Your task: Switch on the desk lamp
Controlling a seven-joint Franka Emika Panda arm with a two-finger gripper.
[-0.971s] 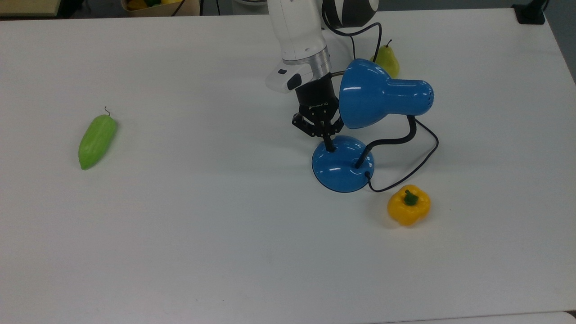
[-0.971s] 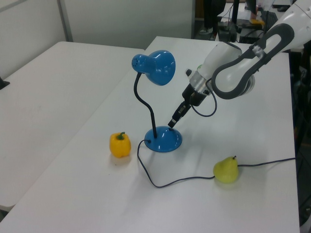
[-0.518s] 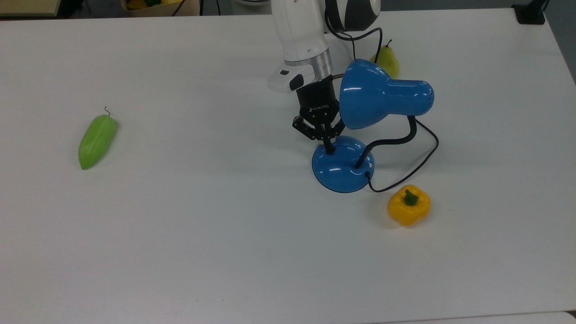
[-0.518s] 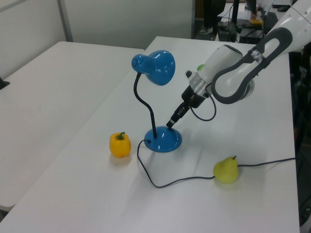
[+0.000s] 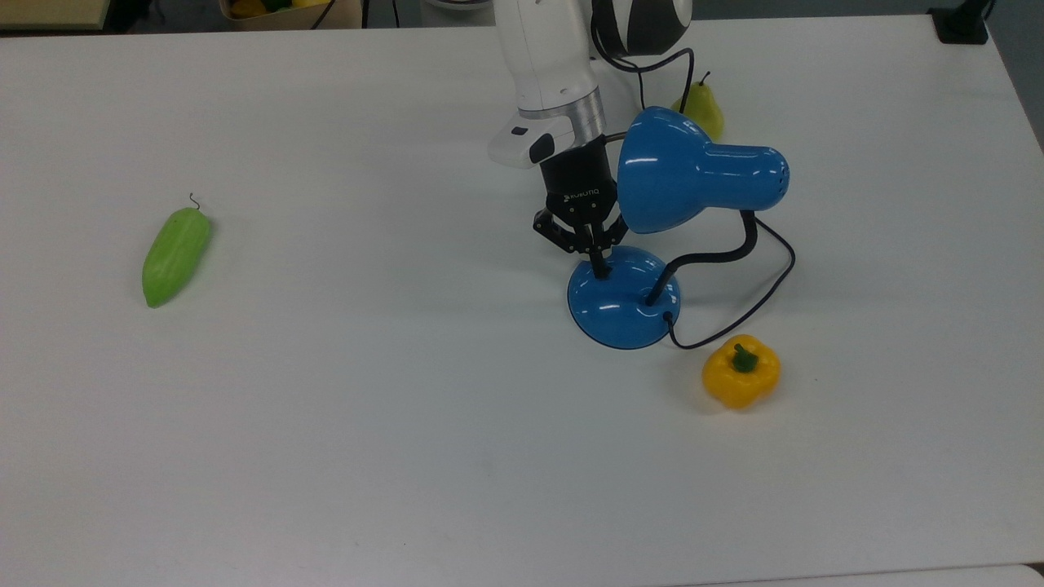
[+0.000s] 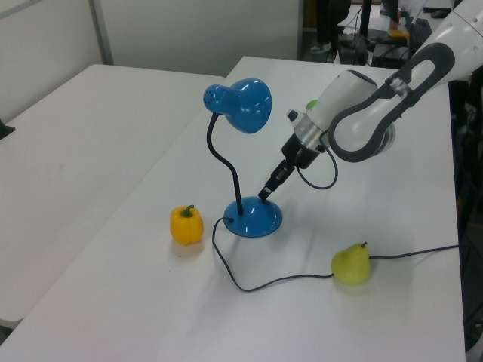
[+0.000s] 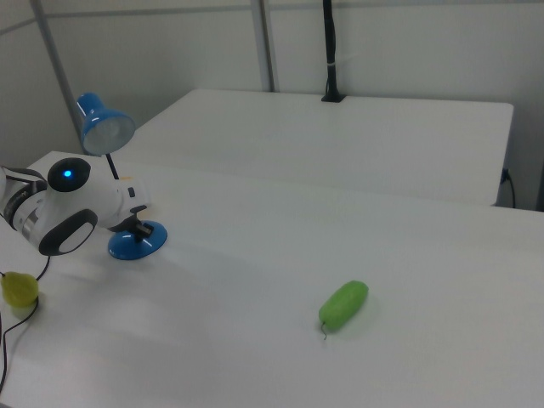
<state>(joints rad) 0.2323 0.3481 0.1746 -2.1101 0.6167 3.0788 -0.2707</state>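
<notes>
Lamp: desk lamp (image 6: 252,216) stands on the bench (image 6: 151,302).
Hand: hand (image 6: 266,195) tip touches its base.
Pear: pear (image 6: 351,264) lies near the cord.

1. White robot arm (image 5: 550,69): wrist section has shifted slightly toward the top view's right over the last second; in the left view its elbow sits a little further from the lamp's shade than before.
2. Black two-finger gripper (image 5: 602,271): fingers pressed together; tip has crept a little to the top view's right, staying down on the lamp base's upper dome.
3. Glossy blue desk lamp (image 5: 693,175) with bell-shaped shade, black bendable neck and round domed base: base has been nudged a touch to the top view's right; shade moved likewise.
</notes>
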